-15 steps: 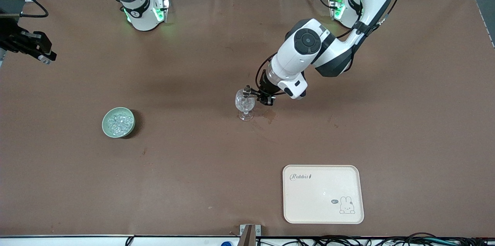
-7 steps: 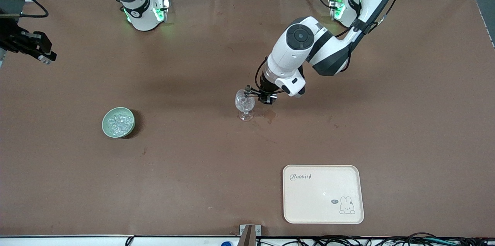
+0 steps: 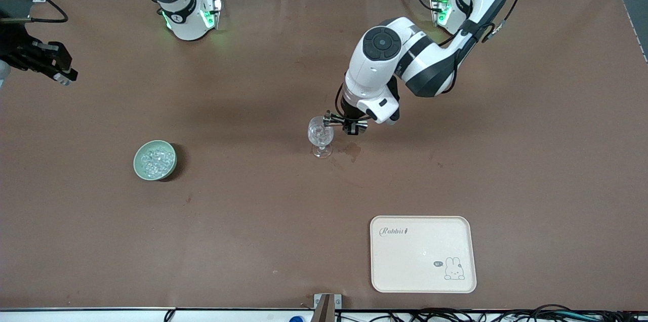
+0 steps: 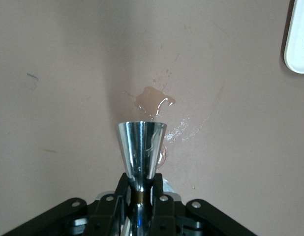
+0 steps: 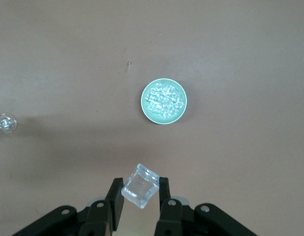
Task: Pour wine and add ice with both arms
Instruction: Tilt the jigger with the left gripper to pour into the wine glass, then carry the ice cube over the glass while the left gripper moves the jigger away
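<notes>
A clear wine glass (image 3: pixel 320 137) stands mid-table with glassy contents. My left gripper (image 3: pixel 350 126) is beside its rim, shut on a chrome jigger (image 3: pixel 331 120) whose mouth is at the rim. In the left wrist view the jigger (image 4: pixel 141 146) sits in the gripper (image 4: pixel 142 186) over a wet spill (image 4: pixel 154 100). My right gripper (image 3: pixel 61 77) hangs over the right arm's end of the table, shut on one clear ice cube (image 5: pixel 140 186), which it (image 5: pixel 140 192) holds high over the table. The pale green bowl (image 3: pixel 155 160) holds several ice lumps (image 5: pixel 164 99).
A cream tray (image 3: pixel 423 253) with a rabbit print lies near the front edge toward the left arm's end; its corner shows in the left wrist view (image 4: pixel 298 42). A small wet patch (image 3: pixel 353 150) lies beside the glass's foot. The glass shows small in the right wrist view (image 5: pixel 5 123).
My left arm's wrist has swung round and shifted slightly, and the jigger has turned at the glass's rim. My right gripper has barely moved.
</notes>
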Action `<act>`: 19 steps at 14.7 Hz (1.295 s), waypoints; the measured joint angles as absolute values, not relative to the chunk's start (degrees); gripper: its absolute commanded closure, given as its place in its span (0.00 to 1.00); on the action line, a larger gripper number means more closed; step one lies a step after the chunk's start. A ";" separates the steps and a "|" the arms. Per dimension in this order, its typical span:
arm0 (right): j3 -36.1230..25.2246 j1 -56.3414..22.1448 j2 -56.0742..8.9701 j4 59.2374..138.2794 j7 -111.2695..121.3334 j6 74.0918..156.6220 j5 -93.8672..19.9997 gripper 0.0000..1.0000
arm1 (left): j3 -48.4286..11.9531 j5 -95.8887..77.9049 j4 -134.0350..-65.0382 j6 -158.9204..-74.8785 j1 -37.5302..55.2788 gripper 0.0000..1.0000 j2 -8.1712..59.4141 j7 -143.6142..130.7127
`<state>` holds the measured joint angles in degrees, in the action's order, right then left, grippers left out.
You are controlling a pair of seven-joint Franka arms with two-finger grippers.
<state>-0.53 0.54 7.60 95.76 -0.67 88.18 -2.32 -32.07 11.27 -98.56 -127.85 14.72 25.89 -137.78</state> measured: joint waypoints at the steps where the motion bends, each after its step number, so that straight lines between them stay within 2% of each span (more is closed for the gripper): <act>1: -0.52 0.26 7.60 95.79 -0.83 88.42 -2.32 0.95 | -32.03 12.28 -98.44 -127.81 14.95 1.00 26.08 -138.83; 11: -0.44 -3.49 6.53 96.34 -6.44 91.37 -2.35 0.95 | -31.94 14.26 -95.38 -126.11 14.65 0.99 28.26 -140.32; 14: -0.40 -6.06 5.65 96.66 -11.11 93.16 -2.40 0.95 | -32.01 6.61 -94.44 -126.12 13.95 0.99 28.69 -132.79; 19: -0.20 -14.53 2.49 96.75 -24.29 97.42 -2.43 0.95 | -32.17 -8.81 -92.69 -126.13 10.69 0.99 28.17 -118.55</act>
<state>-0.20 -14.53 2.49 96.75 -24.29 97.42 -2.43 -32.17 -8.81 -92.69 -126.13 10.69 28.17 -118.55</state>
